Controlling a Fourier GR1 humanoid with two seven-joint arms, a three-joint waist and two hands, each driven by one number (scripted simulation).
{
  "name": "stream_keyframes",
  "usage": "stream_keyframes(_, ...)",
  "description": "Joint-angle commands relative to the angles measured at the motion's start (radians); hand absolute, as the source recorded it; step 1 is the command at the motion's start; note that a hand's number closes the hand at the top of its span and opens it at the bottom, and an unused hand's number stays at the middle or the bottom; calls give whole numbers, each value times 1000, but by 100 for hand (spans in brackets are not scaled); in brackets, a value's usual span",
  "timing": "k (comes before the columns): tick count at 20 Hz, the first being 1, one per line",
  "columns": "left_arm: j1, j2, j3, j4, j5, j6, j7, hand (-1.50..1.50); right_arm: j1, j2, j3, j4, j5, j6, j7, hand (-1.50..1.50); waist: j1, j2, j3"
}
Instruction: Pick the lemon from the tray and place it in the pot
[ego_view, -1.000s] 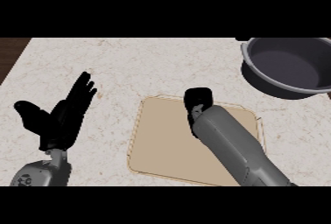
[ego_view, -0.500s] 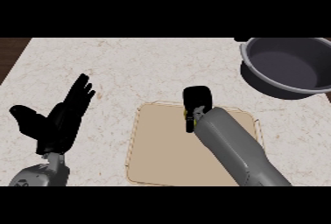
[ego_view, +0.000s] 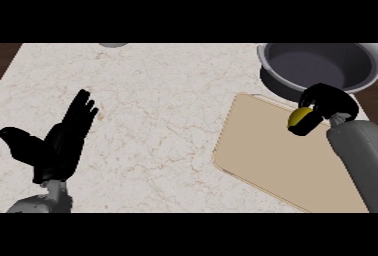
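Note:
My right hand (ego_view: 325, 106) is curled round the yellow lemon (ego_view: 298, 117) and holds it over the far right part of the beige tray (ego_view: 273, 160). Only a small patch of the lemon shows between the black fingers. The dark grey pot (ego_view: 317, 65) stands just beyond the tray at the upper right, its inside bare, and my right hand is close to its near rim. My left hand (ego_view: 59, 142) rests open at the lower left, fingers up, away from the tray.
The light marble counter (ego_view: 162, 100) fills the middle and left. A small grey object (ego_view: 112, 45) peeks in at the counter's far edge. A dark strip runs along the counter's left edge.
My right hand has moved with the lemon from the tray's middle toward the pot at the upper right. The view has shifted a little, and the tray has slid right and turned on the counter.

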Motion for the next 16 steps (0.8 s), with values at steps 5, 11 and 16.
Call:
stream_keyframes(5, -14, 29, 11, -16, 22, -42, 14, 0, 220, -305, -266, 0, -49, -272, -259, 150, 39, 3, -2)
stream_keyframes(11, -63, -29, -46, -3, -27, 4, 56, 0, 299, -410, -416, -135, -179, -234, -404, 150, 50, 2, -4)
stream_keyframes(16, -35, -13, -7, 51, -10, -29, -14, 0, 317, -480, -505, -298, -231, -216, -438, 150, 49, 1, -5)
